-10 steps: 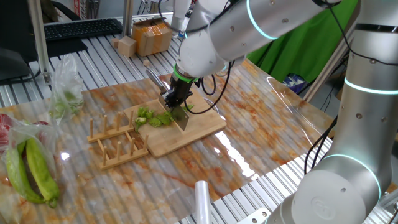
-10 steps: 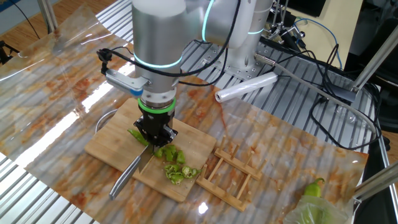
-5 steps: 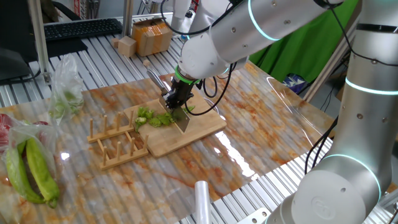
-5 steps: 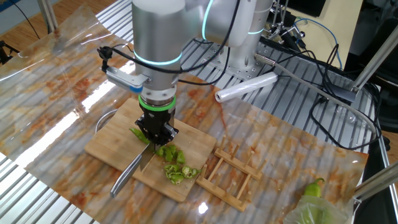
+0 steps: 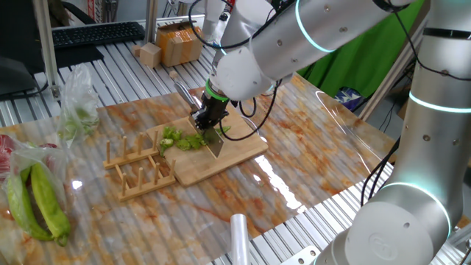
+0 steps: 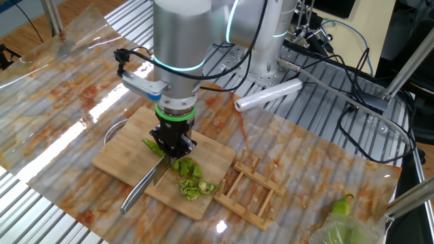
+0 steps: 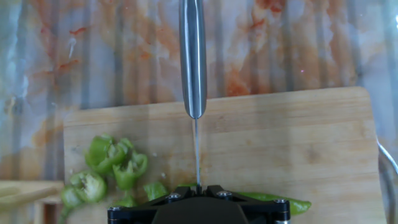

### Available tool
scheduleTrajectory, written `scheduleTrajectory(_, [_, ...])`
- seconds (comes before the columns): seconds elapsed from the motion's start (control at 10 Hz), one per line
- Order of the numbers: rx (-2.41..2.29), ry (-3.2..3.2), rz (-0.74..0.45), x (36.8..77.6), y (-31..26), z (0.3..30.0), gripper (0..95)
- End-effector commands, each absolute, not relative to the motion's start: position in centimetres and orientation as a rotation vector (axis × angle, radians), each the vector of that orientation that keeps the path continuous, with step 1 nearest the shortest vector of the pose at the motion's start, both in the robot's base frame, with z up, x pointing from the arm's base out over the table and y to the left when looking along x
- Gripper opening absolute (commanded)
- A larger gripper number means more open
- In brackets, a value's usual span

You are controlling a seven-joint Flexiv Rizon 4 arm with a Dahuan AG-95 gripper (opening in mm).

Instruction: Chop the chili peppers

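Note:
My gripper (image 5: pixel 207 119) (image 6: pixel 172 145) is shut on a knife, blade edge down on the wooden cutting board (image 5: pixel 234 155) (image 6: pixel 119 153) (image 7: pixel 298 140). The knife's steel handle (image 7: pixel 193 56) (image 6: pixel 137 194) (image 5: pixel 184 93) sticks out past the board's edge. The uncut part of a slender green chili pepper (image 6: pixel 152 146) (image 7: pixel 277 201) lies under the gripper on one side of the blade (image 5: pixel 215 143). Several green slices (image 5: pixel 176 138) (image 6: pixel 190 180) (image 7: pixel 112 165) are piled on the other side. My gripper (image 7: pixel 198 190) hides the spot where blade meets chili.
A wooden slotted rack (image 5: pixel 136 166) (image 6: pixel 255 190) lies next to the board. Plastic bags with bigger yellow-green peppers (image 5: pixel 35 200) (image 6: pixel 342 203) sit at the table's end. A roll of clear film (image 5: pixel 239 237) (image 6: pixel 268 95) lies near the edge, and a cardboard box (image 5: pixel 180 41) stands beyond.
The arm's upper body has shifted slightly sideways. The gripper and knife stay at almost the same spot on the board, over the chili.

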State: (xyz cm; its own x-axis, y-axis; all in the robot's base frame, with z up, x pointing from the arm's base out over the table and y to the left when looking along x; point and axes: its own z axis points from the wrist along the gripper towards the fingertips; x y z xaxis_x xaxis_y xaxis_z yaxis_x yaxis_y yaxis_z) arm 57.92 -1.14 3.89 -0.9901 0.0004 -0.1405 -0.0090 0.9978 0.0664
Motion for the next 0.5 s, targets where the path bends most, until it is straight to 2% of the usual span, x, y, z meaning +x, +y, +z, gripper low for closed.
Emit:
scheduleTrajectory(0.1, [0.003, 2.997, 0.093, 58.4, -0.9, 3.4, 0.0])
scheduleTrajectory(0.5, [0.024, 2.987, 0.115, 57.2, -0.7, 3.0, 0.0])
